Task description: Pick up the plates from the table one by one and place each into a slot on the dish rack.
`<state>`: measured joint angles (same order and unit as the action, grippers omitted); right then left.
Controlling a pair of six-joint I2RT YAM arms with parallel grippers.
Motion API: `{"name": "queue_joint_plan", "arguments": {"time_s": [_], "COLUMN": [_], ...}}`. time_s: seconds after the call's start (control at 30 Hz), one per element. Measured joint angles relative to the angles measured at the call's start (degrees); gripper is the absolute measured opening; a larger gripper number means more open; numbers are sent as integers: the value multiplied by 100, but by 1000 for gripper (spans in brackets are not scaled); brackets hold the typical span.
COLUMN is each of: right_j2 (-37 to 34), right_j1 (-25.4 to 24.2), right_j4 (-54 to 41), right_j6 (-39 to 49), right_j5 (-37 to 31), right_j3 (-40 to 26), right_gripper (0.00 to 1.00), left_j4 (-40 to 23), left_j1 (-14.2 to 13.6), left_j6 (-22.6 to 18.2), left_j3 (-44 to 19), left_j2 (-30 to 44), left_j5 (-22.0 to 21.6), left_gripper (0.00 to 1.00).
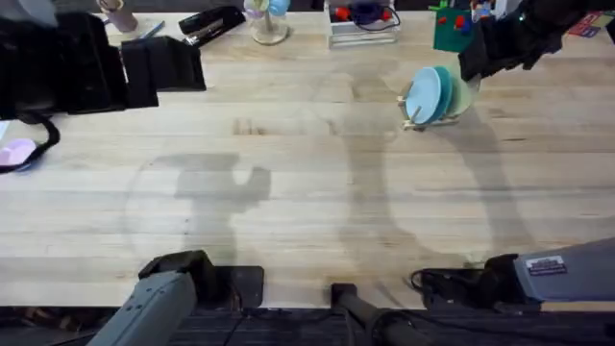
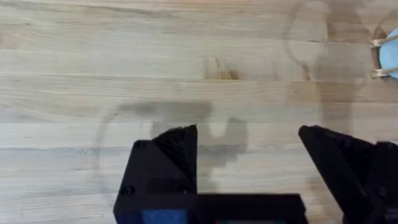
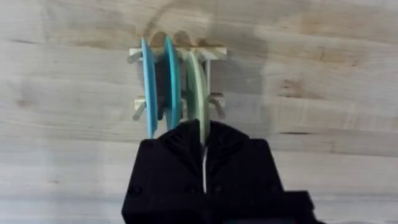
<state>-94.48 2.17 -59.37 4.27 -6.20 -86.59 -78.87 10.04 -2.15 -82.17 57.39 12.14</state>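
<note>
The small wooden dish rack (image 1: 421,123) (image 3: 214,55) stands at the table's far right with three plates upright in its slots. From one side to the other they are a pale light-blue plate (image 1: 421,94) (image 3: 148,87), the teal-blue plate (image 1: 444,88) (image 3: 171,81) and the pale green plate (image 1: 465,96) (image 3: 196,87). My right gripper (image 1: 473,65) (image 3: 203,134) is shut on the rim of the pale green plate, which stands in the rack. My left gripper (image 2: 249,143) hangs open over bare table (image 2: 186,62), with nothing between its fingers.
Along the back edge are a white wire tray (image 1: 363,27), a cup (image 1: 269,21), a black tool (image 1: 211,21) and a green box (image 1: 452,29). A pink object (image 1: 15,154) lies at the left edge. The left arm (image 1: 86,62) looms dark at upper left.
</note>
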Motion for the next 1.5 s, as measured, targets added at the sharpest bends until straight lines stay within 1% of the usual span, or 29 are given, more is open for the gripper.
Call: {"name": "queue_joint_plan", "arguments": {"time_s": [0.6, 0.97, 1.3, 1.37, 1.43, 1.5], "right_j2": [-4, -350, -378, -378, -378, -378], "right_j1": [0, 0, 0, 0, 0, 0], "right_j4": [214, 146, 149, 149, 151, 153], "right_j6": [-129, -129, -130, -131, -150, -149], "right_j5": [175, 179, 195, 195, 200, 219], "right_j3": [0, 0, 0, 0, 0, 0], "right_gripper": [29, 29, 31, 47, 122, 150], "left_j4": [0, 0, 0, 0, 0, 0], "left_j1": [0, 0, 0, 0, 0, 2], "left_j6": [0, 0, 0, 0, 0, 0], "left_j3": [1, 2, 2, 0, 0, 2], "left_j2": [0, 0, 0, 0, -1, 0], "left_j5": [0, 0, 0, 0, 0, 0], "left_gripper": [993, 995, 995, 994, 994, 994]}}
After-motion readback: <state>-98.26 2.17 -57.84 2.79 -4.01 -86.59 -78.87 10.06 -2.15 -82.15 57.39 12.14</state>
